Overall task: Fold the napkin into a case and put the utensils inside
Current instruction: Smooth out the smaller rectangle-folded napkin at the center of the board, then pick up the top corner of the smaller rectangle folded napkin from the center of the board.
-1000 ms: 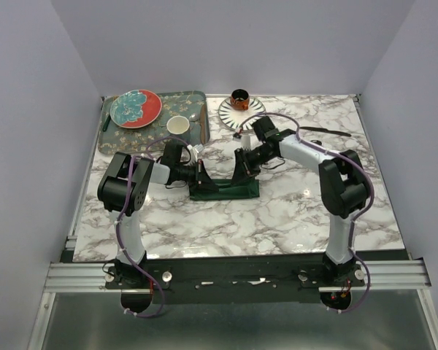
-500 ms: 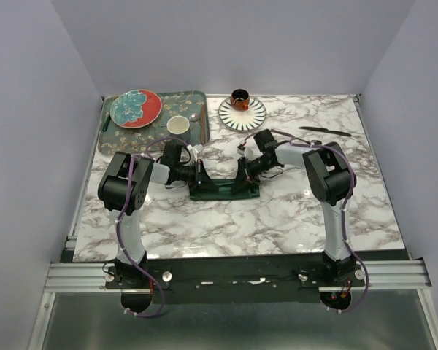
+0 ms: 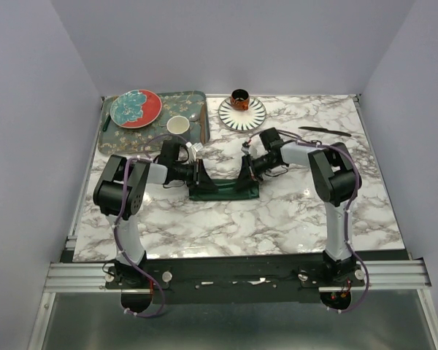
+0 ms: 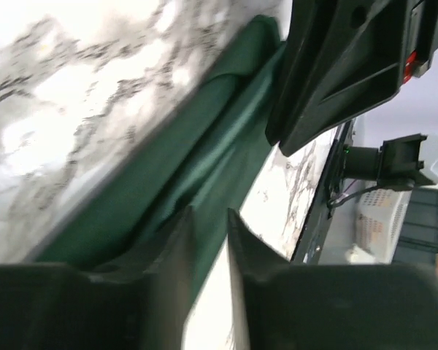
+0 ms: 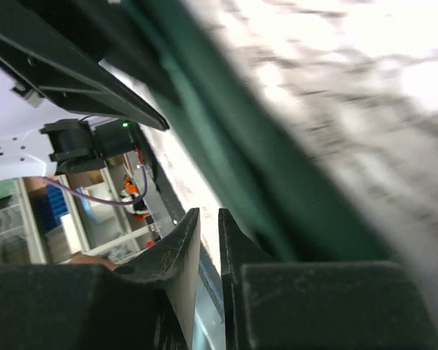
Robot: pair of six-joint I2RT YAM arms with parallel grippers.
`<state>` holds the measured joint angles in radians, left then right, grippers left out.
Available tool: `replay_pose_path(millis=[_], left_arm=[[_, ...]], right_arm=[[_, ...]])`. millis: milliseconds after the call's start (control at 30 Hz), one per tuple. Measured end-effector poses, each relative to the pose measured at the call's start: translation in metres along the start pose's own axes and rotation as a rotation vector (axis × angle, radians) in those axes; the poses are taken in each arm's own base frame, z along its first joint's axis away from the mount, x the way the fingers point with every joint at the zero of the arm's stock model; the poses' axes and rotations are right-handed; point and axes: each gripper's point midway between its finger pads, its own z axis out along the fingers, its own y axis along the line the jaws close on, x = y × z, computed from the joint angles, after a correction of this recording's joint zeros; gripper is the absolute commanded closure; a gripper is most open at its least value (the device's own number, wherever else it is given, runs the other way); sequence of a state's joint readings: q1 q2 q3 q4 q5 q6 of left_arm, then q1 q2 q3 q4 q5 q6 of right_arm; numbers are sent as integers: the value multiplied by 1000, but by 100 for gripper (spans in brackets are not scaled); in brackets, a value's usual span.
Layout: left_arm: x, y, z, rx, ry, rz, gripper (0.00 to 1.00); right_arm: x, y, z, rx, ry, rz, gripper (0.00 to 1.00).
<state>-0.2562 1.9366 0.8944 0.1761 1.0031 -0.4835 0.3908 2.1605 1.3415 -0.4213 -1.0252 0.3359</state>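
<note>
— Where's the napkin (image 3: 225,192)?
— Centre of the top view, a narrow green strip on the marble table (image 3: 277,219), between my left gripper (image 3: 199,175) and right gripper (image 3: 245,175).
— Clamped?
— Each stands a slit apart at its ends. Whether either pinches cloth, I can't tell.

The napkin (image 3: 225,191) is dark green, slightly shiny cloth, folded into a long narrow strip that lies flat near the middle of the tabletop (image 3: 277,219), its length running left to right. Close up, lengthwise folds show along it, one layer lapped over another. A slim black knife (image 3: 325,131) lies flat at the far right, well apart from the napkin.
</note>
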Motion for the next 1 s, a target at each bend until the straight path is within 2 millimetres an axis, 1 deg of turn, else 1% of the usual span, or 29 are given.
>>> replay_pose_path(millis=[33, 67, 100, 133, 167, 200, 233, 267, 300, 333, 400, 467, 533, 567, 667, 800, 1000], left_arm=[[-1, -4, -2, 0, -3, 25, 50], [-5, -14, -7, -1, -12, 76, 47], [-6, -17, -8, -1, -14, 86, 45], [-14, -31, -11, 2, -27, 162, 40], [-18, -38, -12, 2, -32, 199, 37], [-25, -50, -12, 6, -39, 253, 35], [-30, -57, -12, 5, -45, 300, 32], [-39, -71, -10, 6, -46, 382, 30], [-41, -77, -9, 8, -44, 415, 29], [-44, -82, -5, 1, -33, 477, 28], [-44, -88, 1, -9, -6, 550, 29], [-41, -89, 11, -31, 35, 627, 30], [-39, -88, 27, -52, 93, 743, 30], [-38, -88, 30, -54, 105, 762, 29], [-30, -84, 52, -61, 184, 870, 28], [-25, -75, 66, -64, 247, 937, 26], [-17, -65, 78, -68, 309, 995, 26]], right_arm=[[-1, 7, -4, -4, -9, -16, 73], [-2, 15, -8, -8, -21, -36, 73], [-3, 23, -13, -12, -33, -57, 73], [-6, 36, -22, -19, -56, -92, 72], [-7, 46, -29, -23, -75, -120, 72], [-8, 53, -35, -26, -89, -138, 70], [-9, 61, -45, -28, -114, -167, 70], [-10, 65, -52, -28, -129, -179, 69], [-11, 66, -58, -27, -143, -184, 69], [-12, 64, -65, -19, -161, -188, 69], [-14, 54, -76, 1, -186, -172, 69], [-15, 35, -84, 43, -207, -136, 69], [-14, 17, -93, 87, -222, -84, 70], [-13, 8, -96, 108, -227, -62, 70], [-16, -8, -104, 150, -248, -23, 70], [-14, -15, -103, 170, -241, -4, 70], [-12, -24, -100, 186, -228, 15, 71]])
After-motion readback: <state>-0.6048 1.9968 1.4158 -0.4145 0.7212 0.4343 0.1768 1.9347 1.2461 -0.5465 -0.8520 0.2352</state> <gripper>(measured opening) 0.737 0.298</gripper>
